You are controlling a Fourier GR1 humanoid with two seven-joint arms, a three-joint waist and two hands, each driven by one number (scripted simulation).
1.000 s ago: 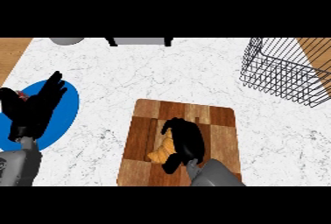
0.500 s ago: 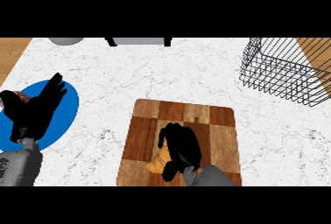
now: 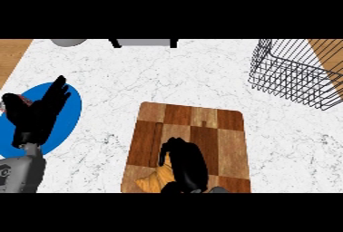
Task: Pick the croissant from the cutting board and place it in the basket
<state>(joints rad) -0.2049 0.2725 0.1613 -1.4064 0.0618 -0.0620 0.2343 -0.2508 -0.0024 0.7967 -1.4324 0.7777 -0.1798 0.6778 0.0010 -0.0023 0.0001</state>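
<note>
Golden-brown croissant [image 3: 151,181] lies at the near end of the checkered wooden cutting board [image 3: 208,127]. One pointed tip pokes out to the left of the black right hand [image 3: 186,165], whose fingers [image 3: 171,147] curl down over it, grasping it. Further left, the black left hand [image 3: 39,115] rests with straight, released fingers above a round blue plate [image 3: 69,111]. Beyond, on the white marbled surface [image 3: 147,72], a black wire basket [image 3: 295,74] stands at far right.

There is one view only, from the robot's head, facing steeply down on the counter [image 3: 201,77], rather near. The right hand [image 3: 186,165], covering the croissant [image 3: 150,181], enters from the lower edge. Far up-right of it, the picture's edge cuts the basket [image 3: 288,86].
</note>
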